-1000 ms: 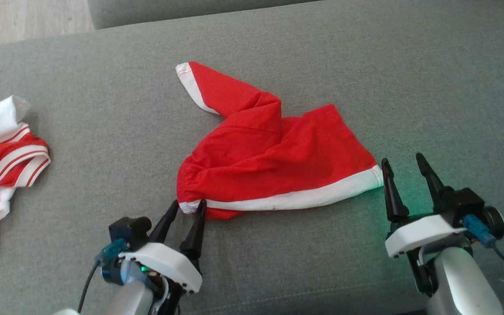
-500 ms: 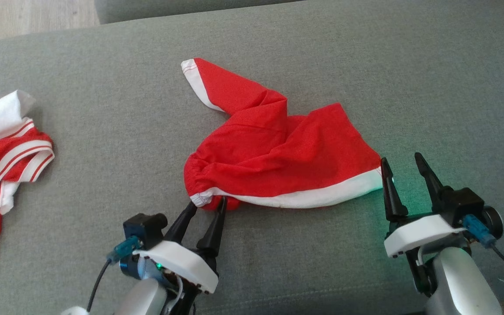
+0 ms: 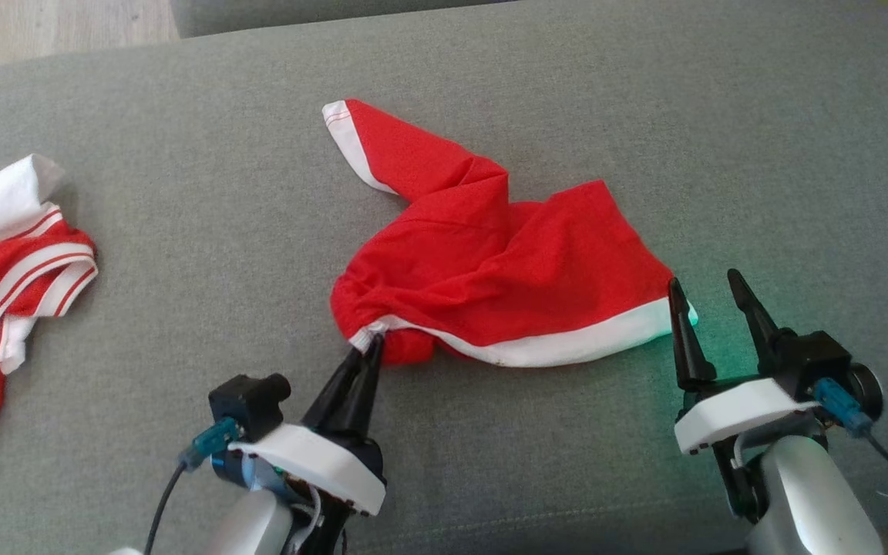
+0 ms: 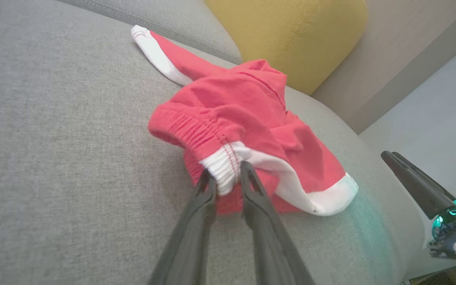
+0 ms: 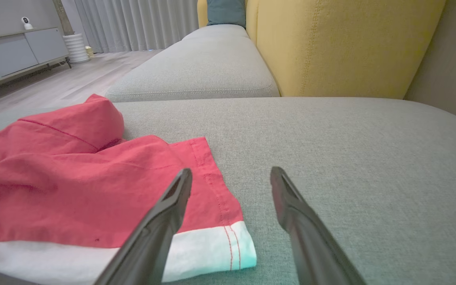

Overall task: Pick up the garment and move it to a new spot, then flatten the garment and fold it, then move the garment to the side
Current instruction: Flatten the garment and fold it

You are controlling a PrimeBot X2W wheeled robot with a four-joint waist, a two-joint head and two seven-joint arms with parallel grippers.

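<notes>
Shorts point(image 3: 506, 262), red with white trim, lay crumpled near the middle of the grey sofa seat point(image 3: 182, 154). One leg pointed far-left and the white hem band ran along the near edge. The left gripper point(image 3: 371, 347) was at the near-left corner of the shorts, fingers clenched on the gathered white end of the elastic waistband. In the left wrist view that white corner was squeezed between both dark fingers, with cloth bunched around them. The remaining cloth rested on the seat.

The right gripper point(image 3: 704, 277) was at the near-right corner, fingers spread apart, grasping nothing. Its left finger overlapped the white hem corner in the head view. In the right wrist view that finger sat over the red-and-white edge and the other over bare grey fabric. Cannot tell whether the finger touched the cloth. A green glow lay on the seat just beside the right gripper.

A second red-and-white striped garment point(image 3: 12, 254) lay bunched at the left side of the seat, well apart from the shorts. A yellow cushion point(image 5: 342, 43) stood beyond the seat, and wood floor point(image 3: 51, 31) showed at far left.
</notes>
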